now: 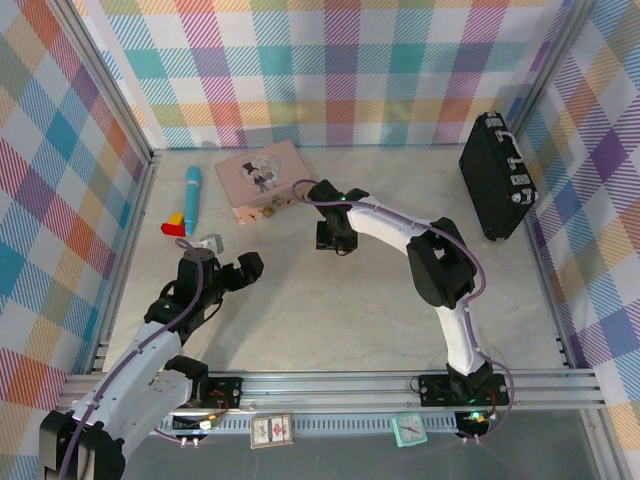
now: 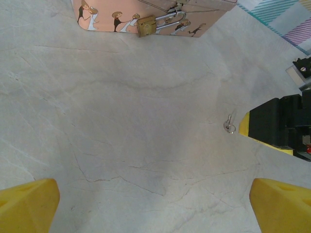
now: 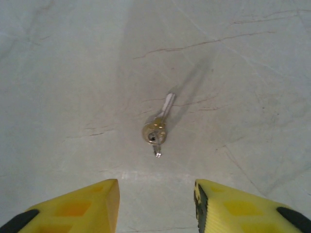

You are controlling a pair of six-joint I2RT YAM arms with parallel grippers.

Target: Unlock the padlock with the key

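Nearest, the left hand (image 2: 155, 206) hovers spread wide over the pale surface (image 2: 121, 136); farther out the right hand (image 3: 155, 204), only partly open, hangs just above the key (image 3: 156, 128) lying flat there, and beyond it the padlock (image 2: 146, 25) apparently hangs from the front clasp of the pink tin (image 1: 262, 175).
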